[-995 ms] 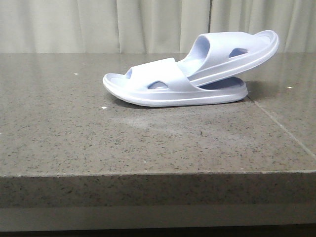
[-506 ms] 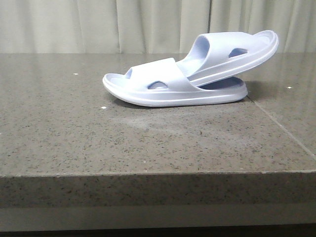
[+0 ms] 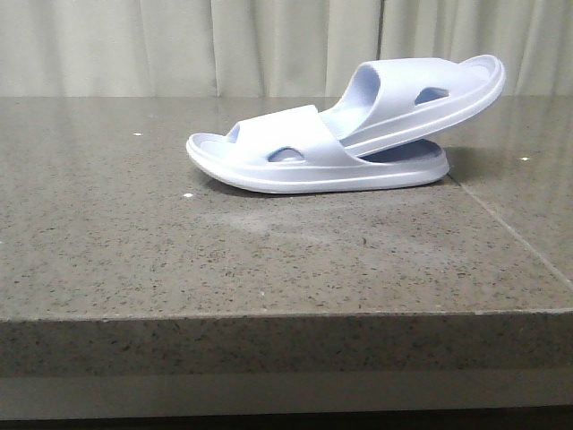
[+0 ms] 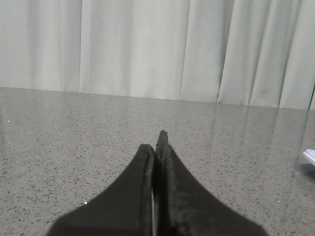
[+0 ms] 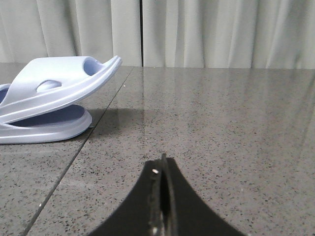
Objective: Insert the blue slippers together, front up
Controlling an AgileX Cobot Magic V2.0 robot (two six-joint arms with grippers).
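Two blue slippers [image 3: 345,134] on the counter [image 3: 269,260], one wedged tilted into the other. Two claws, left claw [image 4: 157,147] and right claw [image 5: 162,169], both pressed together, well apart from the pair.

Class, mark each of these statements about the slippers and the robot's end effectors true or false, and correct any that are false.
1. One blue slipper lies flat on the table. True.
2. The other blue slipper lies apart from it. False: its front is tucked under the flat one's strap, heel raised.
3. The left end effector is shut and holds nothing. True.
4. The right end effector grips a slipper. False: it is shut, clear of both.
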